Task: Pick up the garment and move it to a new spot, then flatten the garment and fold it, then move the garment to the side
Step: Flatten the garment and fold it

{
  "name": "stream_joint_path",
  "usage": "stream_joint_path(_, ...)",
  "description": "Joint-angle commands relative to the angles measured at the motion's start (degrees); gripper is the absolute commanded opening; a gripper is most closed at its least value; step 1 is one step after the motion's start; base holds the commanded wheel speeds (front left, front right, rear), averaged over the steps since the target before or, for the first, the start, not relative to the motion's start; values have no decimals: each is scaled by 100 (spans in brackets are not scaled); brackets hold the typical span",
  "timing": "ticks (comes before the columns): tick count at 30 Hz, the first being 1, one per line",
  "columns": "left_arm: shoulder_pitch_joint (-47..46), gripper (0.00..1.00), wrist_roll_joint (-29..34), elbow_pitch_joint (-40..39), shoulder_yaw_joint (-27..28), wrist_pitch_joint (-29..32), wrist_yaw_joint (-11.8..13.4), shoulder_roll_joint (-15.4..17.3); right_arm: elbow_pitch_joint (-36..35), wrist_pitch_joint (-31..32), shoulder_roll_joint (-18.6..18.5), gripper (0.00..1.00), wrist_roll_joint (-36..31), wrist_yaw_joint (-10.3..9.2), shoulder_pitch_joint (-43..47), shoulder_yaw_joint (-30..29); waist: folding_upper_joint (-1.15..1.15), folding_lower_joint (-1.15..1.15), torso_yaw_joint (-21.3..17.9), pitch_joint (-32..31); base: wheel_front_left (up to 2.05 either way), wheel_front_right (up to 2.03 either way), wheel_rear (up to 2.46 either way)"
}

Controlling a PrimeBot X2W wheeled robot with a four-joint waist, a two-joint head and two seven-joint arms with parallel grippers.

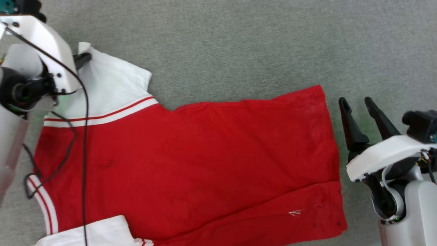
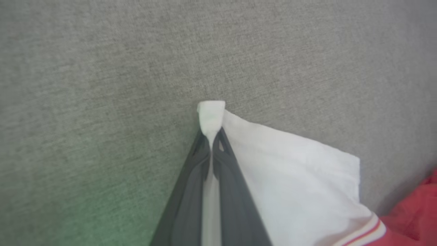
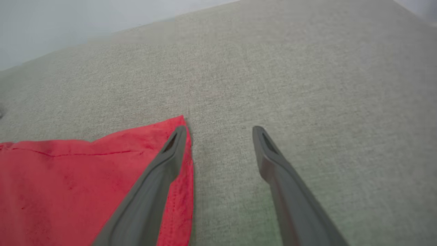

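Note:
The red garment [image 1: 191, 160] lies spread flat on the grey cloth surface, plain side up, its lettering hidden. One white sleeve [image 1: 109, 83] points to the far left; a second white sleeve [image 1: 92, 235] shows at the bottom edge. My left gripper [image 1: 84, 56] is shut on the outer corner of the far sleeve; in the left wrist view the white sleeve [image 2: 290, 177] corner pokes out past my left gripper [image 2: 212, 135]. My right gripper [image 1: 355, 102] stands open just right of the hem; in the right wrist view my right gripper [image 3: 218, 131] hangs over the garment [image 3: 68, 191] corner.
Grey fabric surface [image 1: 239, 44] stretches beyond the garment on the far side and to the right. A black cable [image 1: 83, 136] from my left arm hangs over the garment's shoulder area. A pale wall [image 3: 85, 20] lies past the surface's far edge.

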Motion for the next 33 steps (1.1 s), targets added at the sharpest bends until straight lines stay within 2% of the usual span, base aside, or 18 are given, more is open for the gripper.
stream_joint_path(1, 28, 0, -29, 53, -62, 24, -3, -139, 51, 118, -32, 100, 27, -3, -144, 36, 0, 1, 115, -63, 0, 0, 0)
stream_joint_path(7, -243, 0, 39, -148, -10, -138, 9, -200, 325, 1166, -426, 100, 181, -4, -595, 349, 0, 1, 444, -58, 0, 0, 0)
stream_joint_path(14, -268, 0, 132, -480, -48, -302, -46, -197, 588, 3025, -981, 100, 467, -1, -759, 869, 0, 1, 739, -23, 0, 0, 0)
stream_joint_path(16, -243, 0, 145, -544, -47, -355, -33, -209, 564, 3373, -1096, 100, 479, -1, -784, 960, 0, 1, 790, -15, 0, 0, 0)
stream_joint_path(17, -230, 0, 157, -575, -38, -392, -21, -220, 556, 3556, -1139, 57, 510, 2, -773, 1034, 0, 1, 808, -12, 0, 0, 0)
stream_joint_path(18, -205, 0, 166, -584, -40, -431, -12, -234, 533, 3629, -1146, 0, 514, 6, -781, 1040, 0, 1, 828, -16, 0, 0, 0)
stream_joint_path(20, -153, 0, 168, -598, 0, -575, 9, -248, 467, 3714, -1155, 0, 536, 5, -858, 1012, 0, 1, 858, -45, 0, 0, 0)
stream_joint_path(26, 29, 0, 183, -522, 186, -1209, 50, -298, 78, 3199, -1193, 0, 237, -5, -1157, 527, 0, 1, 953, -351, 0, 0, 0)
stream_joint_path(33, 567, 0, 3, -680, 411, -1711, 71, -227, -98, 2926, -1057, 0, 164, -5, -769, 28, 0, 1, 1103, -915, 0, 0, 0)
